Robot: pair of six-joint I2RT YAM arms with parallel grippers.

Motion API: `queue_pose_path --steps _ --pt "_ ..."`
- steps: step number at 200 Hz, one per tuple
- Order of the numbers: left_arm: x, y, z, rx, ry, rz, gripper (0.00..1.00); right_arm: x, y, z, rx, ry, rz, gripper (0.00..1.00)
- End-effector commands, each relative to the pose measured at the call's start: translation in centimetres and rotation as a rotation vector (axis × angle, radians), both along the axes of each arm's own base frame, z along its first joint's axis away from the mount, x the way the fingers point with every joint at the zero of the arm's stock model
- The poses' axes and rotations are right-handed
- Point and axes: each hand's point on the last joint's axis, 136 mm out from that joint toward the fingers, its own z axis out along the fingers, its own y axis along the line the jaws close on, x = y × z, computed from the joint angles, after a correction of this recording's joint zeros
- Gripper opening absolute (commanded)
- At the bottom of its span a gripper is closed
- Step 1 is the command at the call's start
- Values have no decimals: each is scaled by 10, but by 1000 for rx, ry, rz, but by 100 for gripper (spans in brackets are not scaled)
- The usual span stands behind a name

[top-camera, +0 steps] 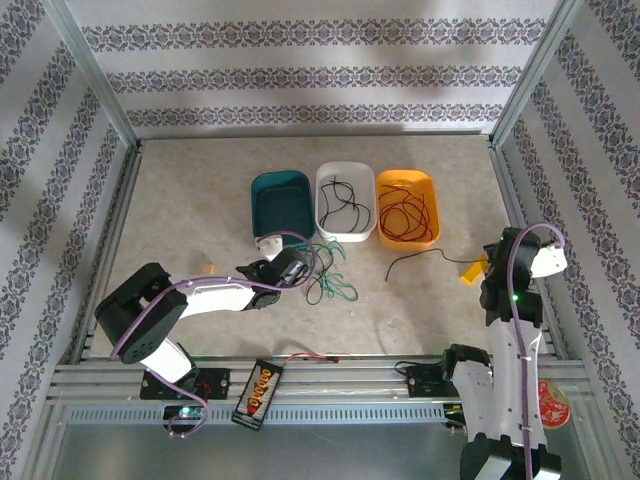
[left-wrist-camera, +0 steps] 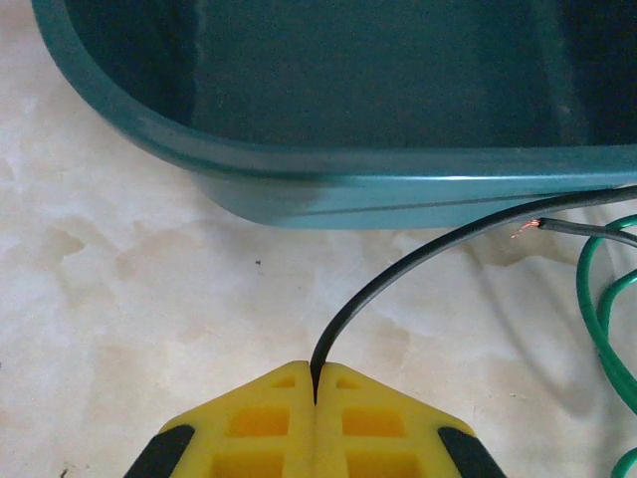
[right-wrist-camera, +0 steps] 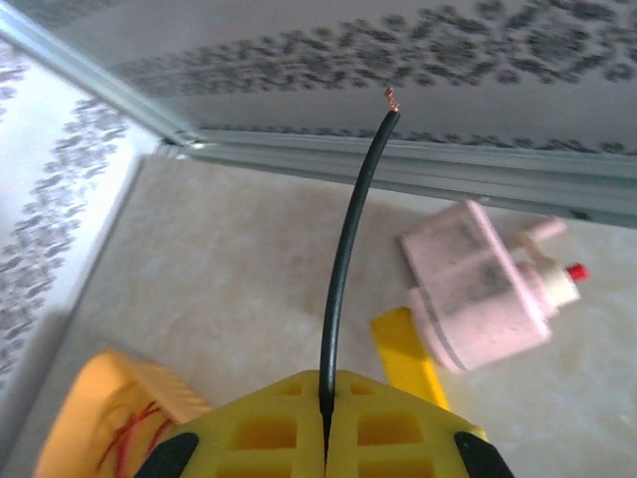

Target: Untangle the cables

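- Cables (top-camera: 329,276): loose green-and-black tangle at centre of top view, just below teal tray (top-camera: 281,203); black strands in white tray (top-camera: 345,200), red ones in orange tray (top-camera: 407,207).
- Left gripper (top-camera: 266,267): left of centre from above, too small there to judge the grip.
- Left wrist view, closer: yellow fingers (left-wrist-camera: 249,423) pressed together, clamped on a black wire (left-wrist-camera: 398,267) curving up and right past the teal tray's wall, green loops (left-wrist-camera: 595,319) at right edge.
- Right gripper (top-camera: 480,266): right of centre from above, at the end of a lone black wire (top-camera: 425,253).
- Right wrist view: fingers shut tight on that wire, bare copper tip (right-wrist-camera: 390,98) at top, pale pink block (right-wrist-camera: 483,299) and yellow strip (right-wrist-camera: 403,354) at right.
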Motion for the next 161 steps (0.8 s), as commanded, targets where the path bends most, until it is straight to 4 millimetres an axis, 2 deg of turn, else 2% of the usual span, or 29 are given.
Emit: queue_pose_path --steps 1,51,70,84,115,161 --pt "1 0 6 2 -11 16 0 28 29 53 -63 -131 214 0" --pt "4 -8 4 -10 -3 1 0 57 106 157 -133 -367 578 0" --pt "5 -9 4 -17 -1 -1 0 68 127 191 -145 -445 666 0" --pt "4 -10 4 -19 2 -3 0 78 135 211 -179 -475 693 0" --pt "5 -12 4 -32 3 -3 0 118 148 231 -200 -499 725 0" --pt "8 -19 5 -43 8 -14 0 182 198 233 -276 -468 828 0"
